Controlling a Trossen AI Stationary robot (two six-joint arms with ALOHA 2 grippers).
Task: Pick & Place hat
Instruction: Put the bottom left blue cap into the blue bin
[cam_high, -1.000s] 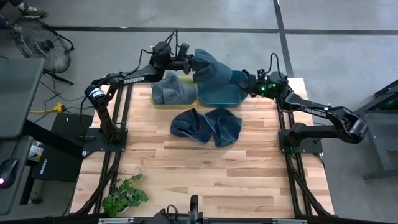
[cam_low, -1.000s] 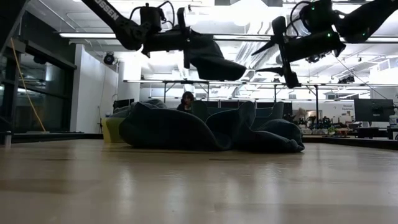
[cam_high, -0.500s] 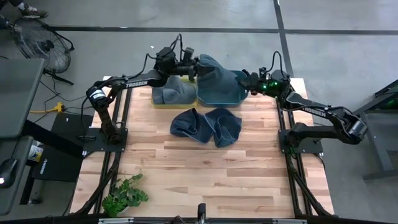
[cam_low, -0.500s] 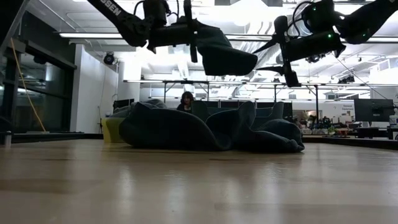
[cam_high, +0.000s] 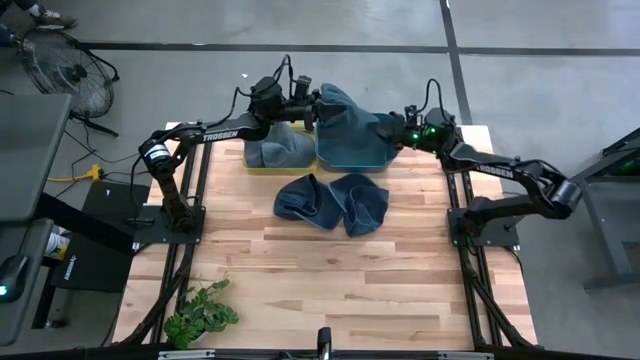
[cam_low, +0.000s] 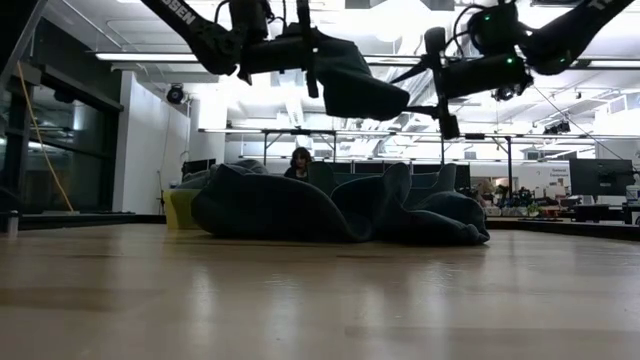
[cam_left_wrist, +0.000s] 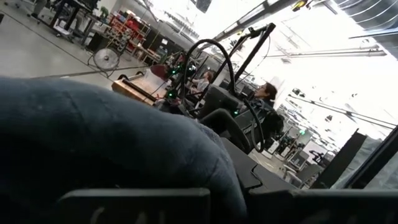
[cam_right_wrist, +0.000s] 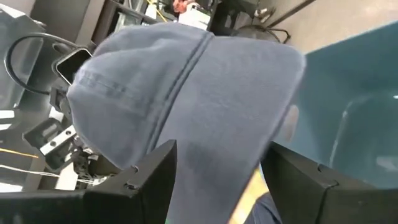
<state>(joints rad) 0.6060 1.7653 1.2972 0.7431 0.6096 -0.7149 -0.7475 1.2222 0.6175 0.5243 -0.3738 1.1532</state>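
A blue-grey cloth hat (cam_high: 350, 115) hangs in the air over the teal bin (cam_high: 350, 158) at the table's far edge. My left gripper (cam_high: 312, 108) is shut on the hat's left end; in the low view it sits high up (cam_low: 312, 55), with the hat (cam_low: 362, 90) sticking out to its right. My right gripper (cam_high: 393, 133) is open just off the hat's right end. In the right wrist view its fingers (cam_right_wrist: 152, 171) stand on either side of the hat (cam_right_wrist: 186, 93). Whether they touch it, I cannot tell. My left gripper pinches the hat's left end (cam_low: 325, 60) between its two fingers, coming level from the table's left. The hat is lifted clear and reaches out sideways past the fingers, sagging a little toward its free end (cam_low: 400, 100). In the left wrist view the hat (cam_left_wrist: 112, 137) hides the fingertips.
A yellow bin (cam_high: 255, 166) beside the teal one holds another grey hat (cam_high: 280, 148). Two more dark blue hats (cam_high: 308, 200) (cam_high: 362, 203) lie bunched on the table just in front of the bins. A small plant (cam_high: 200, 315) sits at the near left corner.
My left gripper carried the hat a short way toward the table's right and slightly up, then held still. In the last half second my right gripper, still open, moved toward the table's left, closing in on the hat's free end.
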